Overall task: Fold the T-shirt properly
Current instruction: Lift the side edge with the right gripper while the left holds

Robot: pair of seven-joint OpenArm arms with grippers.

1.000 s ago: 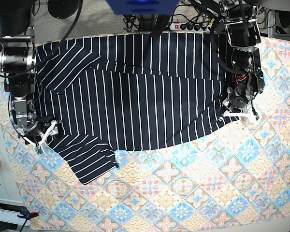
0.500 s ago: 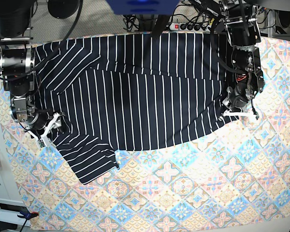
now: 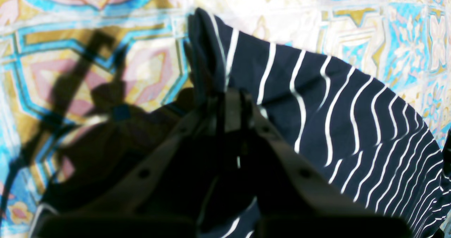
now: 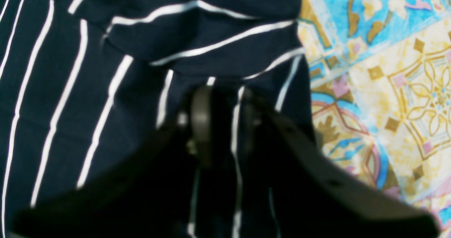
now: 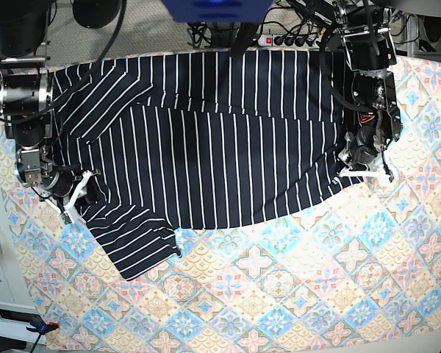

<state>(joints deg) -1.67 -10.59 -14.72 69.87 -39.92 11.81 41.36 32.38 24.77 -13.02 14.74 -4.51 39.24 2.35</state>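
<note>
Pastel diamond-patterned tablecloth [image 5: 294,294] covers the counter from edge to edge on my base view, and most of its near half lies bare, which gives me plenty of open room toward the camera. Across the far half spreads the T-shirt [image 5: 220,147], dark navy with thin white pinstripes, its far edge running close along the far edge of the cloth and its near edge slanting from a sleeve [image 5: 136,250] that juts toward me on the view's left up to a corner on the view's right. Only a narrow strip of cloth shows past the shirt on the view's left side; a wider strip shows on the right. My left gripper [image 5: 366,175] sits at that right-hand corner, and in the left wrist view [image 3: 232,104] its jaws are pressed together on a bunched fold of the shirt's edge, with patterned cloth open to one side of them. My right gripper [image 5: 77,193] is down at the shirt's edge on the view's left, just above the sleeve; in the right wrist view [image 4: 222,114] its jaws stand narrowly apart with striped fabric between them, right beside the shirt's border.
</note>
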